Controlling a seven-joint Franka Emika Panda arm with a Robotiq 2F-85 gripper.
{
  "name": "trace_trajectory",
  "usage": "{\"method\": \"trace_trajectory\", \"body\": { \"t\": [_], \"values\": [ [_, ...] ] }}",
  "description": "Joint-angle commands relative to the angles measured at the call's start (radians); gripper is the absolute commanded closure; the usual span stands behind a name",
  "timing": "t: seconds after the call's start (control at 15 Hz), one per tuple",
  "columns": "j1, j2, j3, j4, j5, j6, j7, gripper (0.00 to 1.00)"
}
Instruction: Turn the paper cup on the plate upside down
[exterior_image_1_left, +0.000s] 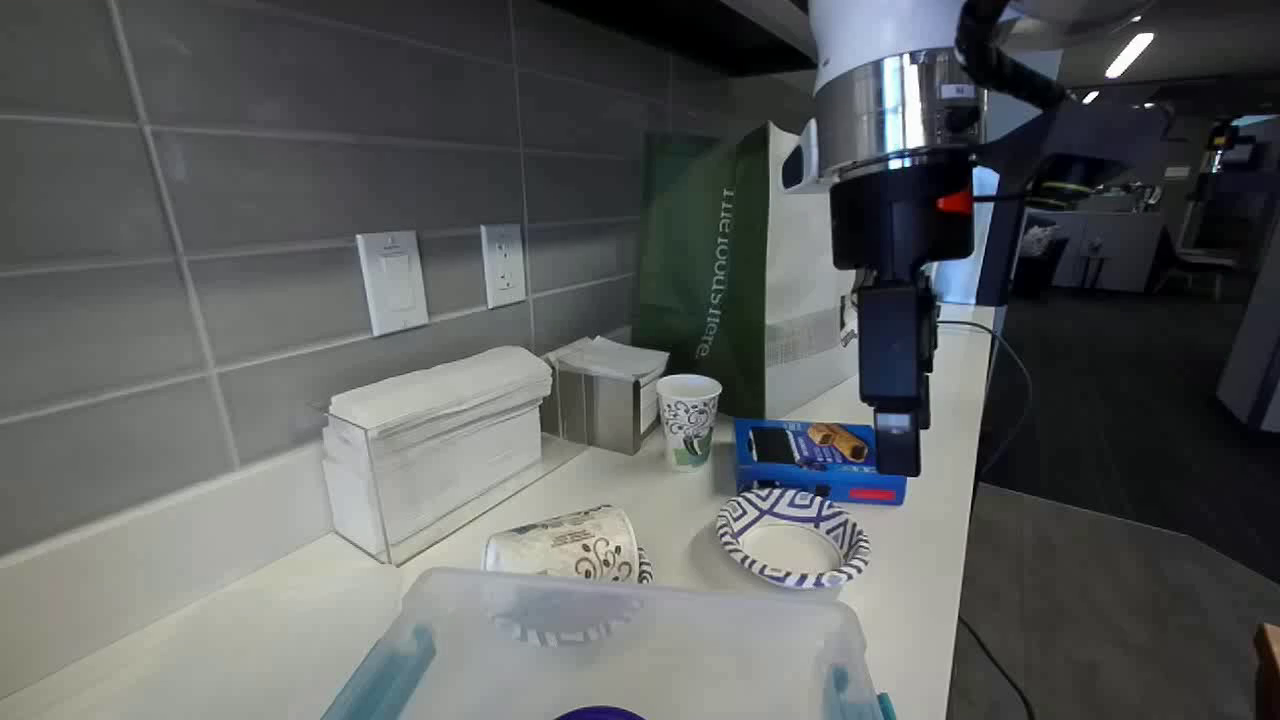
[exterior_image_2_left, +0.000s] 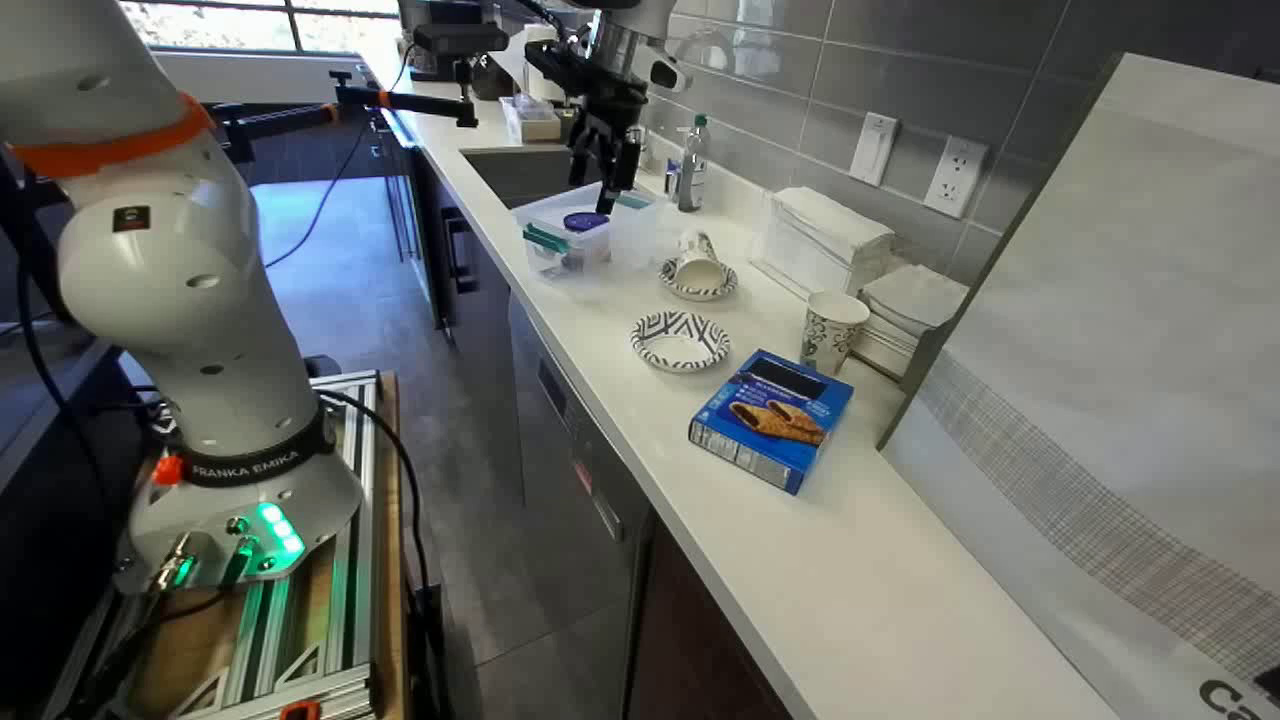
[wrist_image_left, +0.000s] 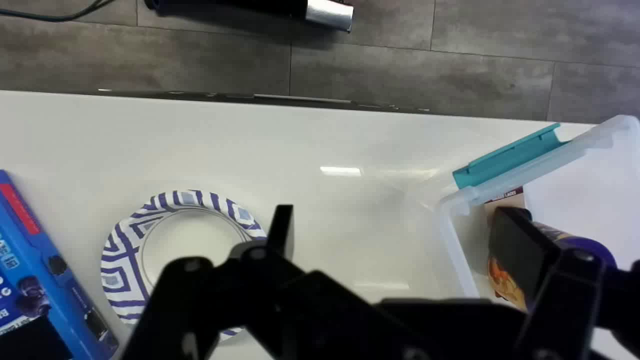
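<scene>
The paper cup (exterior_image_1_left: 560, 545) is white with a speckled print and lies on its side. It rests on the small plate with a dark patterned rim (exterior_image_2_left: 726, 285); the cup (exterior_image_2_left: 697, 265) shows its open mouth in that exterior view. In an exterior view the clear bin and the cup hide most of this plate (exterior_image_1_left: 645, 568). Both are out of the wrist view. My gripper (exterior_image_1_left: 898, 440) is open and empty, raised above the counter. In the wrist view its fingers (wrist_image_left: 402, 235) are spread wide, between the blue-rimmed plate and the bin. It also shows in an exterior view (exterior_image_2_left: 597, 185), apart from the cup.
A blue-rimmed plate (exterior_image_2_left: 680, 345), a blue snack box (exterior_image_2_left: 770, 415) and an upright cup with a green-blue mark (exterior_image_1_left: 688, 425) stand nearby. A clear bin with teal latches (wrist_image_left: 457, 255) holds items. Napkin holders (exterior_image_1_left: 450, 450) and a large bag (exterior_image_1_left: 805, 250) line the wall side.
</scene>
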Motion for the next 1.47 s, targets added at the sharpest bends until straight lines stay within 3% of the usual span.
{"method": "trace_trajectory", "body": {
  "t": [0.0, 0.53, 0.8, 0.93, 1.2, 1.4],
  "values": [
    [0.002, 0.001, -0.002, 0.001, -0.001, -0.001, 0.001, 0.00],
    [0.000, 0.014, 0.004, 0.007, -0.005, 0.020, 0.037, 0.00],
    [-0.007, 0.128, 0.066, 0.045, -0.122, 0.253, 0.306, 0.00],
    [-0.007, 0.193, 0.091, 0.072, -0.235, 0.348, 0.452, 0.00],
    [0.017, 0.311, 0.076, 0.209, -0.479, 0.310, 0.743, 0.00],
    [0.074, 0.428, 0.063, 0.370, -0.598, 0.160, 0.939, 0.00]
  ]
}}
